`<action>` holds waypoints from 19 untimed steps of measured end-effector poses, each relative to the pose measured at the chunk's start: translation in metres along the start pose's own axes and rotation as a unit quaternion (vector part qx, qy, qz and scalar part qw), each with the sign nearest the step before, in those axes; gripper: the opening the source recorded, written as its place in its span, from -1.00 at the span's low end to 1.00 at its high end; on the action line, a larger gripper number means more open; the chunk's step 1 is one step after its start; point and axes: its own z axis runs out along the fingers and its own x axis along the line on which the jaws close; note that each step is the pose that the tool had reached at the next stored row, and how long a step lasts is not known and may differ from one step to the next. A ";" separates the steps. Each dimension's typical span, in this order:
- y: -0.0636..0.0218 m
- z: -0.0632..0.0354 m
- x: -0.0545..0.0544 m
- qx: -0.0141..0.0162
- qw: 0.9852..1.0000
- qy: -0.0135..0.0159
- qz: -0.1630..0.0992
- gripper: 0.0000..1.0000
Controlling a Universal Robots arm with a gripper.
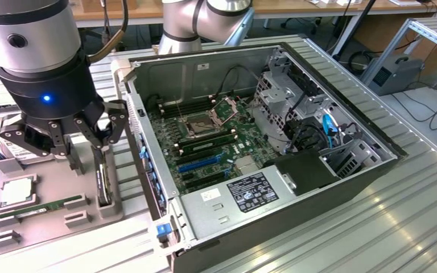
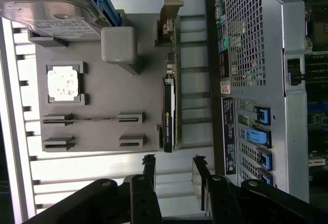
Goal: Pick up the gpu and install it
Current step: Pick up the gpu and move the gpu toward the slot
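The gripper [image 1: 86,162] hangs over the tray [image 1: 55,185] with its jaws spread and empty. The gpu [image 1: 103,183] stands on edge in the tray's slot on the side nearest the case [image 1: 332,193] and is not yet grasped.

We judge three hazards:
- A finger may strike the card's upper edge if the jaws are not centred over it.
- The case wall stands just beside the card, leaving the outer finger little room.
- A grip near one end may tilt the card and jam it in its slot.
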 end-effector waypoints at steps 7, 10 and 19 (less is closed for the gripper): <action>0.0000 0.0024 0.000 0.000 1.000 0.000 0.000 -0.15; 0.0000 0.0032 0.000 0.000 1.000 0.000 0.000 -0.15; 0.0000 0.0055 0.000 0.000 1.000 0.000 0.000 -0.15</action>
